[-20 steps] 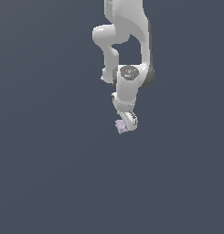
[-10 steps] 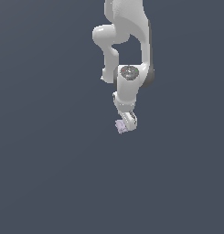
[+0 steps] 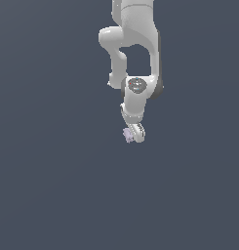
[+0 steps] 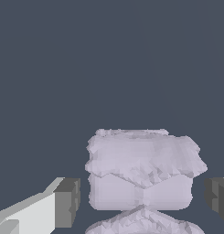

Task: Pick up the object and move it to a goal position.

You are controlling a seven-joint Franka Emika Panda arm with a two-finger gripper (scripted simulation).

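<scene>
The tool (image 3: 134, 135) hangs at the lower end of 1 white arm (image 3: 135, 39), pointing down toward the flat dark grey-blue surface (image 3: 52, 195) that fills the exterior view. In the wrist view the tool (image 4: 143, 201) stands spread, with 2 dark grey pads (image 4: 67, 202) set on either side of the object (image 4: 143, 171). A visible strip of background separates each pad from the object's sides, so neither pad touches it and the tool has hold of nothing.

The object is pale lilac-pink, lumpy, with whitish patches. It sits between the fingers, nearer the centre of the span than either pad. Its upper part is a broad, rough-edged slab; below it lies a smoother, paler band pinched at the middle, and a further rounded lobe shows beneath, cut by the frame edge.

In the exterior view the object (image 3: 128, 135) appears as a tiny lilac speck at the tool's tip, on the exterior view's left side of the fingers. Whether it rests on the surface cannot be told from either view.
</scene>
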